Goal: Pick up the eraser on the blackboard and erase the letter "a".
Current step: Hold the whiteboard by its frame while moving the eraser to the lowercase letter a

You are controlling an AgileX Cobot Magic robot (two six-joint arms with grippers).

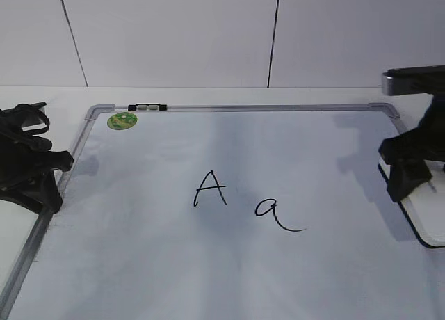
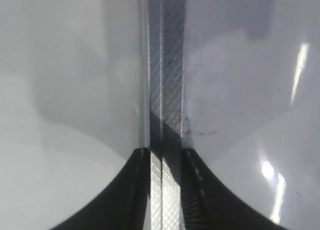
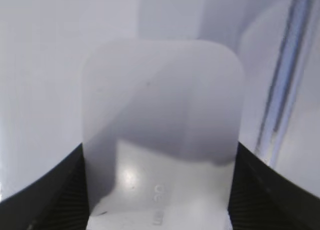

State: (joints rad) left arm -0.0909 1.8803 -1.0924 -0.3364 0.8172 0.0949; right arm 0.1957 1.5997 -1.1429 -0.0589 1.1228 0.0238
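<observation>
The blackboard [image 1: 139, 257] is a white board with a grey frame lying flat. The letter "a" [image 1: 272, 211] with its curling tail is written near the middle. The white eraser [image 1: 427, 221] is held up over the board's right edge and fills the right wrist view [image 3: 162, 105]. My right gripper [image 1: 407, 184] sits over it, its jaws [image 3: 160, 150] pressed against both long sides. My left gripper [image 1: 54, 184] is at the board's left edge, its jaws [image 2: 162, 155] closed on the metal frame [image 2: 167, 85].
A capital "A" [image 1: 210, 189] stands just left of the "a". A green sticker [image 1: 122, 121] and a black-and-silver clip [image 1: 147, 107] are at the board's far left corner. A white wall stands behind the table.
</observation>
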